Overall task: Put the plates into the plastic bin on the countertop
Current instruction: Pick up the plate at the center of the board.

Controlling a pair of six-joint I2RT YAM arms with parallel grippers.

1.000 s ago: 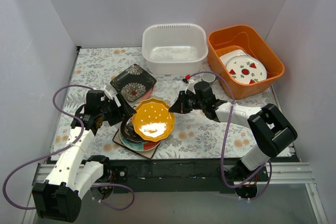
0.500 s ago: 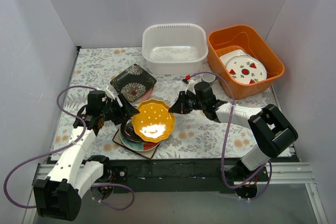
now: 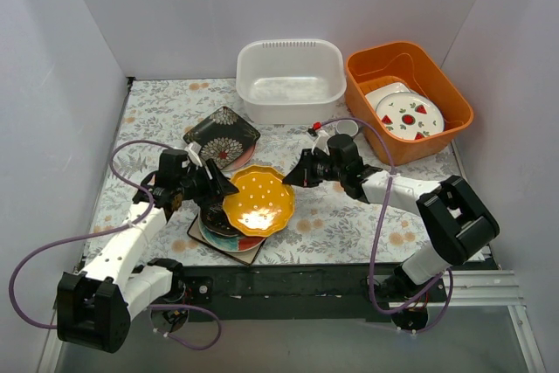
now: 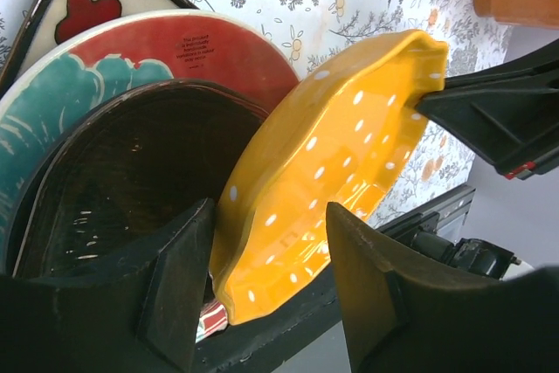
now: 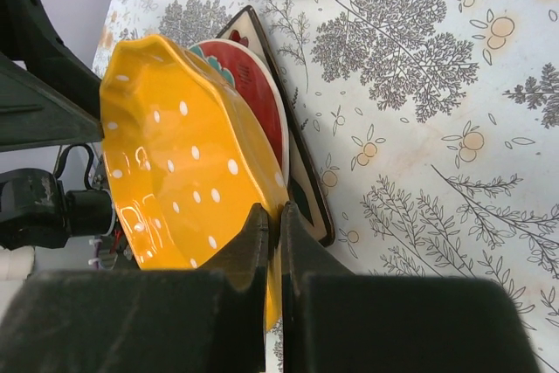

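Pinching yellow plate (image 5: 175, 172) rim, right tool (image 5: 272, 216)

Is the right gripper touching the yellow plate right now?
Touching. The right wrist view shows the right gripper with both fingers pinched shut on the rim of the yellow plate.

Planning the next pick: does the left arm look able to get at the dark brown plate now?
Probably not yet: the yellow plate, held at its rim by the right gripper, stands tilted inside the left gripper and over part of the dark brown plate.
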